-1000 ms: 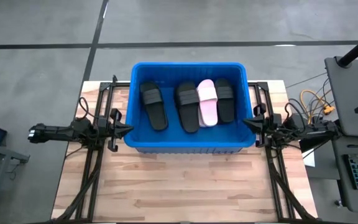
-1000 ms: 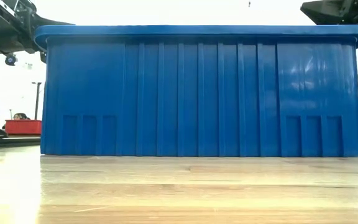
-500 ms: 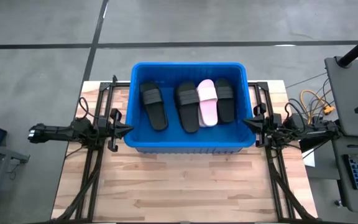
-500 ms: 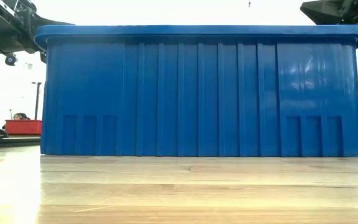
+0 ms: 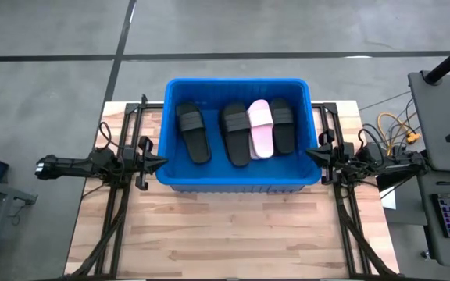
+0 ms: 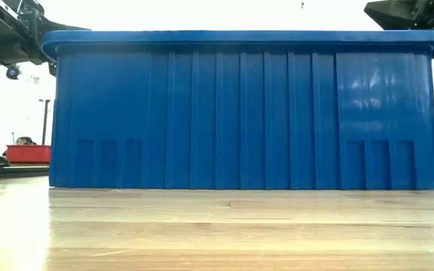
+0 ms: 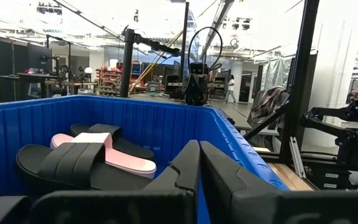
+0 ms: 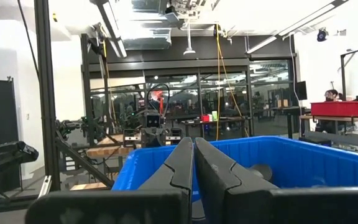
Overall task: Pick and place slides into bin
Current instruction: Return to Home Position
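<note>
On the wooden surface (image 5: 233, 234) nothing has shifted in the past second: the blue bin (image 5: 233, 186) holds the slides (image 5: 236, 134) (three black, two pink), so the job looks finished. Both arms lie level, left gripper (image 5: 161, 162) and right gripper (image 5: 308, 153) pinched closed, empty, beside the bin's end walls.

- Bin (image 6: 239, 113): smooth blue plastic, slightly glossy, ribbed walls.
- Slides (image 5: 196, 133): matt black and matt pale pink, ridged straps on the black ones.
- Table (image 5: 233, 234): pale wooden planks, faint sheen.
</note>
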